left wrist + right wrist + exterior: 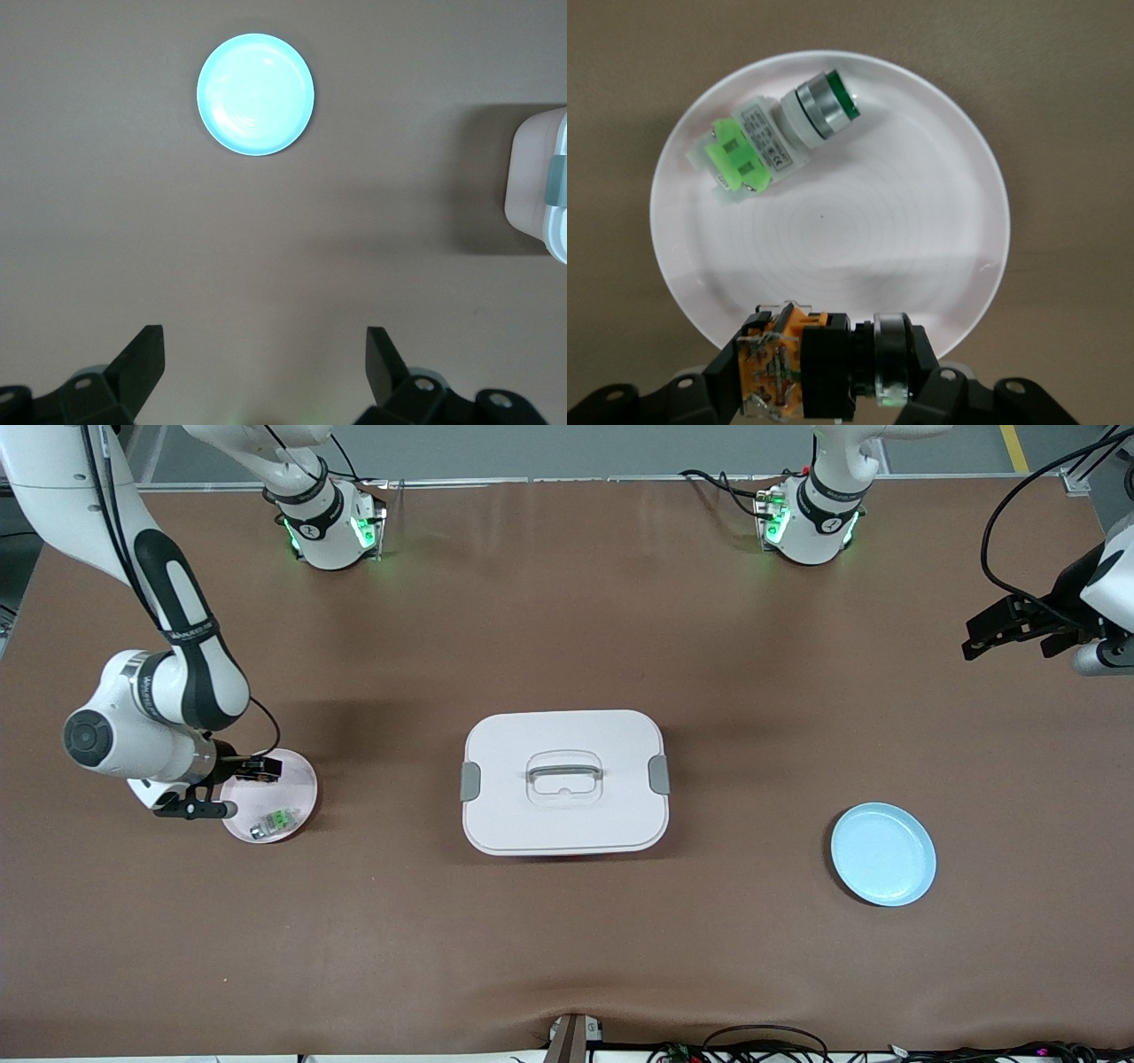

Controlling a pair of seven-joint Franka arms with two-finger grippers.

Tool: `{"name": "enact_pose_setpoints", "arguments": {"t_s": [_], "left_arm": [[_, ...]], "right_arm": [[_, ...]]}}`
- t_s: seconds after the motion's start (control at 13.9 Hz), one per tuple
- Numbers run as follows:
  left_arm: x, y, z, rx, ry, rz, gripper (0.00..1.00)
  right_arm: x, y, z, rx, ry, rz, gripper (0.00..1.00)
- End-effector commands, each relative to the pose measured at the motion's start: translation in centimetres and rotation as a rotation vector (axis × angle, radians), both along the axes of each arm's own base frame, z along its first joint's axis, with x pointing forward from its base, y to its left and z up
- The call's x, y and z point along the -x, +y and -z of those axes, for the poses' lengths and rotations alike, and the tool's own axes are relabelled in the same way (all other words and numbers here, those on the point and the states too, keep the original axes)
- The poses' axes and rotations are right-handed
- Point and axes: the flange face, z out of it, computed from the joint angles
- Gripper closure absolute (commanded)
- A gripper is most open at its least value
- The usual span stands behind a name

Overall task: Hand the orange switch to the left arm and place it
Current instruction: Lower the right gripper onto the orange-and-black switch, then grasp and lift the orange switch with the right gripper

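Front view. Right end effector (257, 769) is low over the pink plate (301, 779) at the right arm's end of the table, closed on the orange switch (263, 767). A green switch (275, 821) lies on the same plate, nearer the front camera. Left end effector (1019, 631) hangs in the air over bare table at the left arm's end, waiting. The box (564, 781) sits mid-table between the plates; the blue plate (883, 854) lies toward the left arm's end. Risk: a low, straight carry across would strike the box lid or handle.

Left wrist view. Left end effector (264, 359) has its fingers spread wide, holding nothing. The blue plate (255, 94) shows empty; a box (542, 186) corner is at the frame edge. Risk: a misaligned handover could drop the part onto the box or table.

Right wrist view. Right end effector (824, 372) has both fingers pressed against the orange switch (819, 363), which is just above the pink plate (957, 230) rim. The green switch (780, 133) rests apart from it. Risk: the grip looks to sit on a stepped body, so it may twist on lifting.

Count: two arms, two plates, two switches, one box.
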Motion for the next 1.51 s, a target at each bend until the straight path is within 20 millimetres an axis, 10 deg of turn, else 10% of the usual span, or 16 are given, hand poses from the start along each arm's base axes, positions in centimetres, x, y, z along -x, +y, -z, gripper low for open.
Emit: {"name": "enact_pose_setpoints", "arguments": {"t_s": [0.0,1.44], "left_arm": [[-0.2,0.0,-0.6,-0.007,-0.001,0.013,0.00],[1.3,-3.9,-3.8,0.337,0.044,0.029,0.00]], "right_arm": [[-0.8,0.4,-2.8,0.002,0.022,0.112,1.00],[-4.9,21.8,-19.6,-0.306,0.365,0.994,1.00]]}}
